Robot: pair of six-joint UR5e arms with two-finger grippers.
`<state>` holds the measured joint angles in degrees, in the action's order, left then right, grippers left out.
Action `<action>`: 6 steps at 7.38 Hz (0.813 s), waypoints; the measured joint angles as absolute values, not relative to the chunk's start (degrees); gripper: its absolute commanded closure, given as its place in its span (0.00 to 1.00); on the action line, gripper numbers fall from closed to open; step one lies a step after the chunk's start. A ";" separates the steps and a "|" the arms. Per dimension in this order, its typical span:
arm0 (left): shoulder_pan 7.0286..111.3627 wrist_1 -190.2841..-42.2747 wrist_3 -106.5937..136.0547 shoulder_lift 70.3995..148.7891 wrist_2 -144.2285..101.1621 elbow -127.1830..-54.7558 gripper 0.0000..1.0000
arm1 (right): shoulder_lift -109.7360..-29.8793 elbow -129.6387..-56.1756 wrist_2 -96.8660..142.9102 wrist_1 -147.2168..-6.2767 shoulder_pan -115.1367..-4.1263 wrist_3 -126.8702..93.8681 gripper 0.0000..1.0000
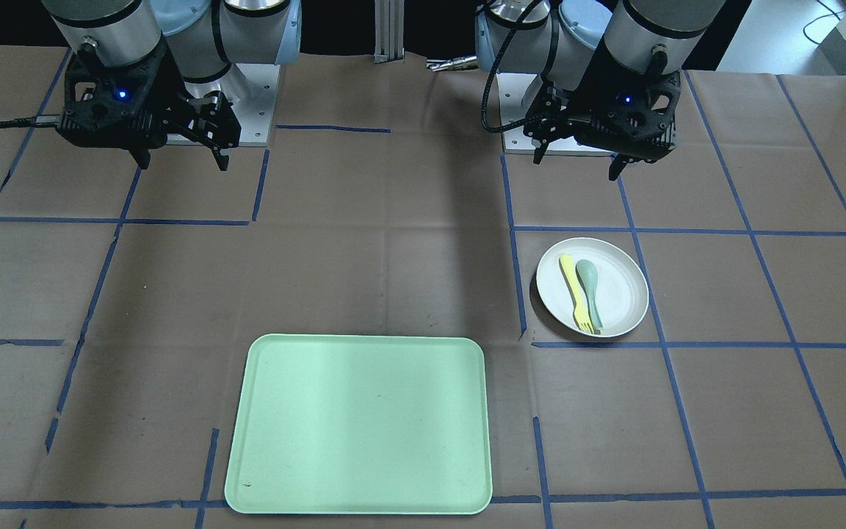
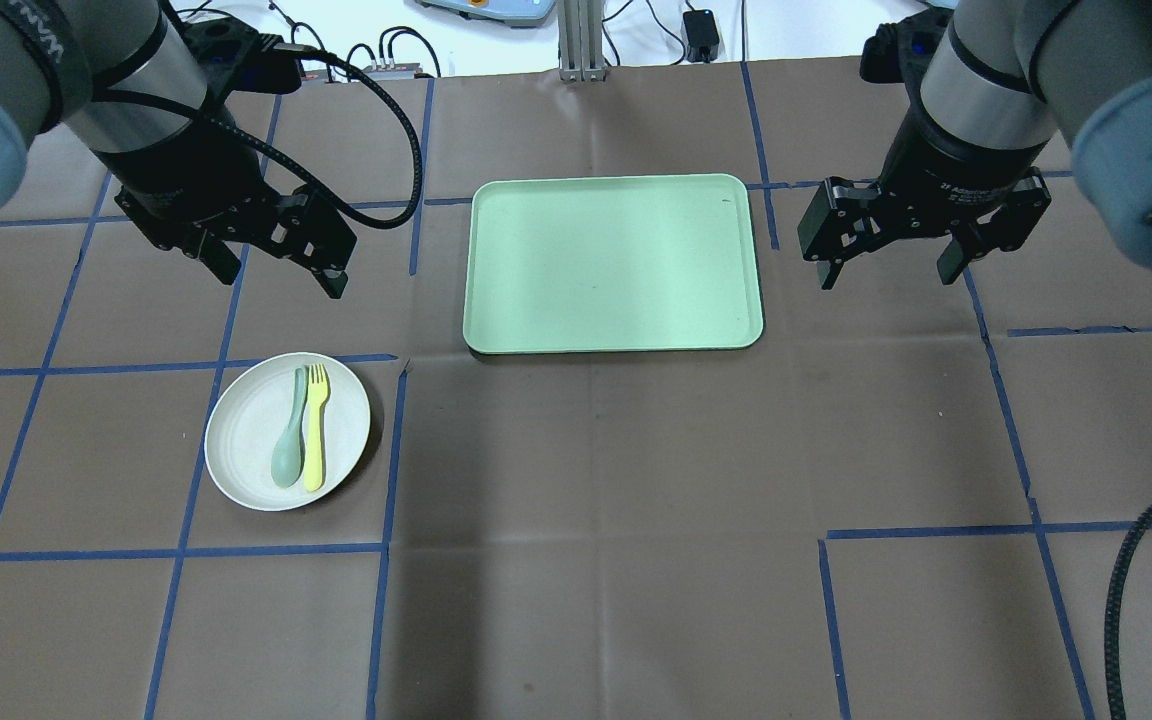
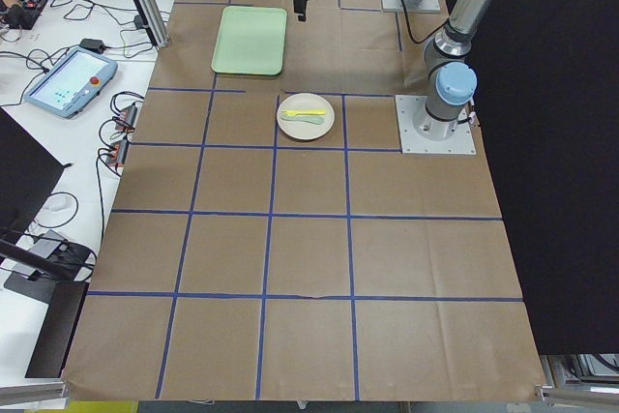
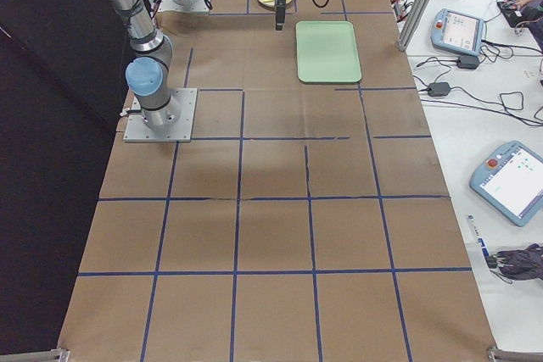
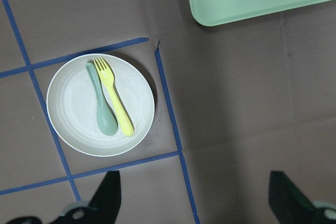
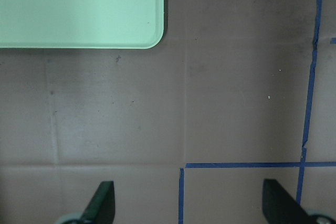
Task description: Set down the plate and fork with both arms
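The off-white plate lies on the table at my left, on the right in the front view and on the left in the left wrist view. On it lie the pale-yellow fork and a grey-green spoon, side by side. My left gripper is open and empty, held above the table near the plate. My right gripper is open and empty, held above the table to the right of the tray.
A rectangular mint-green tray lies between the two grippers at the far middle of the table, with nothing on it. Blue tape lines cross the brown table cover. A black cable hangs at the near right.
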<state>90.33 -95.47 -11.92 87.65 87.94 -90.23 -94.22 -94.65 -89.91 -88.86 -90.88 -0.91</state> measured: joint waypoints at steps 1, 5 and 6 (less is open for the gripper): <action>90.26 -95.53 -11.94 87.60 88.01 -90.24 0.00 | -94.19 -94.65 -89.91 -88.86 -90.88 -0.89 0.00; 90.18 -95.59 -12.01 87.47 88.38 -90.23 0.00 | -94.08 -94.65 -89.97 -88.77 -90.88 -0.45 0.00; 90.18 -95.60 -12.03 87.48 88.48 -90.25 0.00 | -94.06 -94.65 -90.01 -88.77 -90.87 0.24 0.00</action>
<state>90.18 -95.60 -12.03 87.48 88.48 -90.25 -94.06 -94.65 -90.01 -88.77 -90.87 0.24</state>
